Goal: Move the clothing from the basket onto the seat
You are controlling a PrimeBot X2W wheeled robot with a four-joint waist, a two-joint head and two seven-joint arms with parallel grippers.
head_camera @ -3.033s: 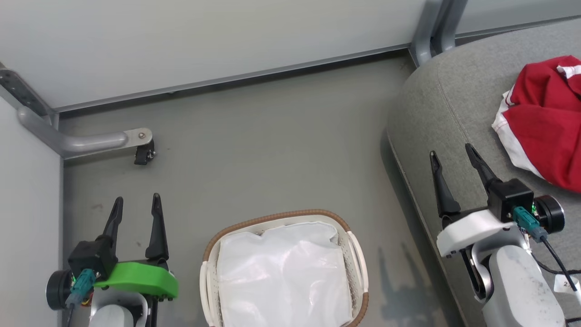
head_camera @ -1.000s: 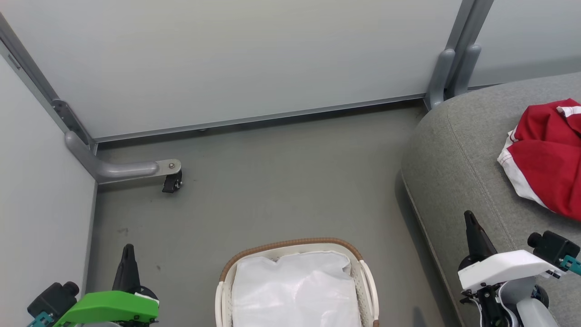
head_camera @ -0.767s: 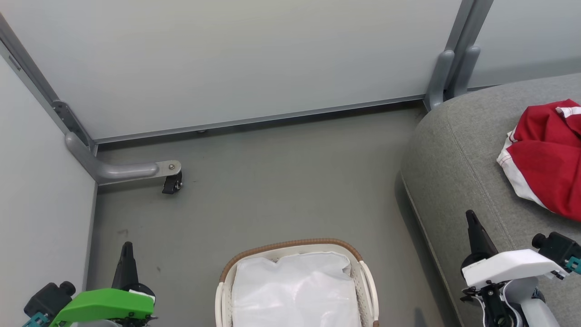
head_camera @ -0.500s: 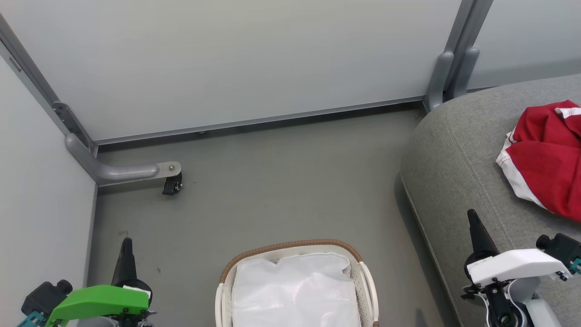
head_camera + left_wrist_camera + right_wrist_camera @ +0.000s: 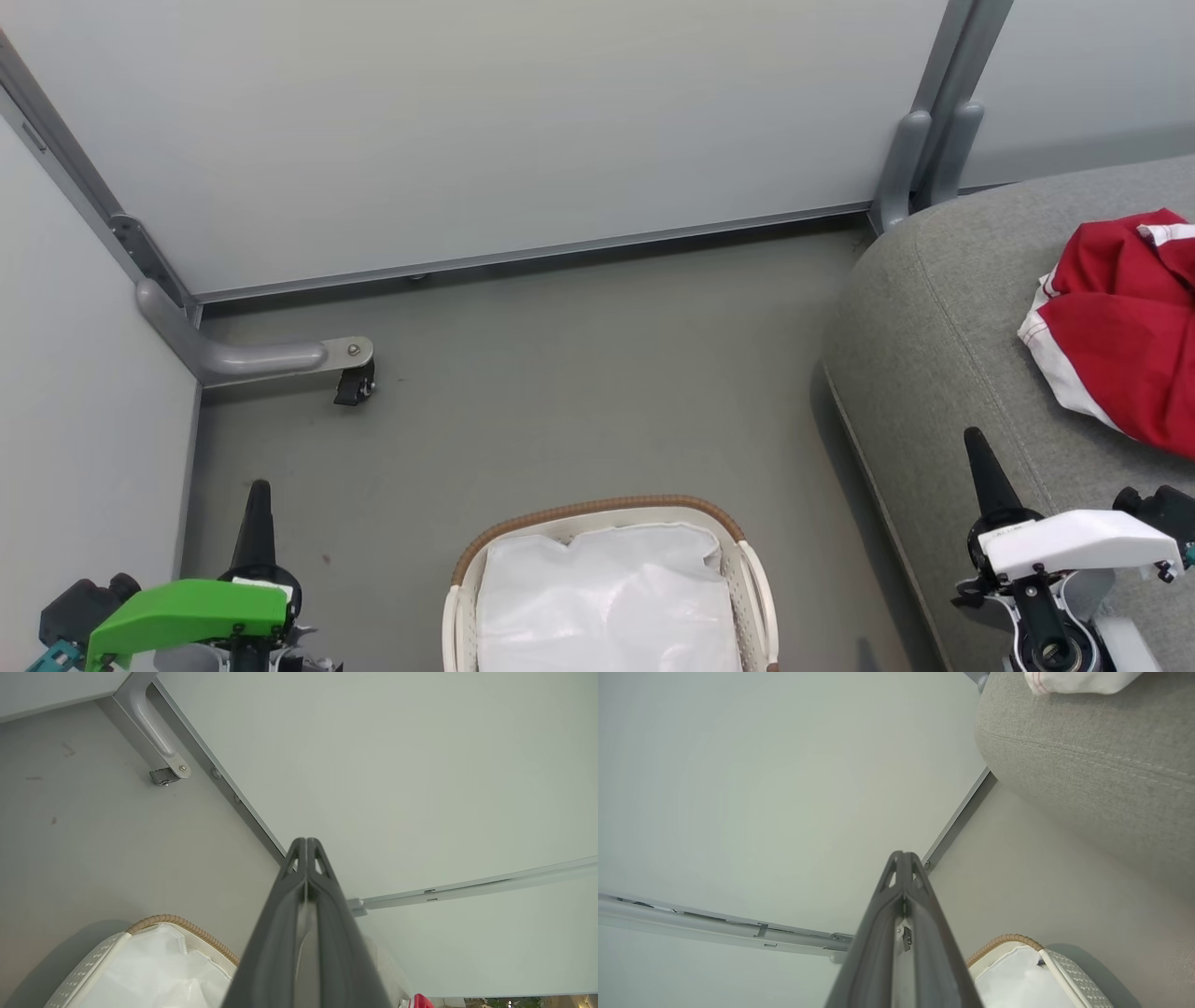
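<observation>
The grey seat [image 5: 943, 373] takes the right side of the head view, with its rounded corner toward the wall. The basket [image 5: 597, 509] stands on the floor [image 5: 560, 392] at the bottom middle, apart from the seat's edge. Inside it the white liner [image 5: 607, 597] shows, and I see no red fabric there. The clothing [image 5: 1120, 345] lies crumpled on the seat at the far right, red with white trim, partly cut by the picture edge.

By my judgement the task is finished, or almost. The step in hand seems to be bringing the arms to rest. To do it well, both arms should pass clear of the basket rim and the seat edge and not catch the garment. It is also wise to check that nothing red hides under the liner.

The left gripper [image 5: 259, 495] hangs over the floor, left of the basket. The right gripper [image 5: 977, 443] shows against the near part of the seat, with the clothing up and to its right, not touching. In both wrist views the fingers [image 5: 285, 933] are pressed together and hold nothing.
</observation>
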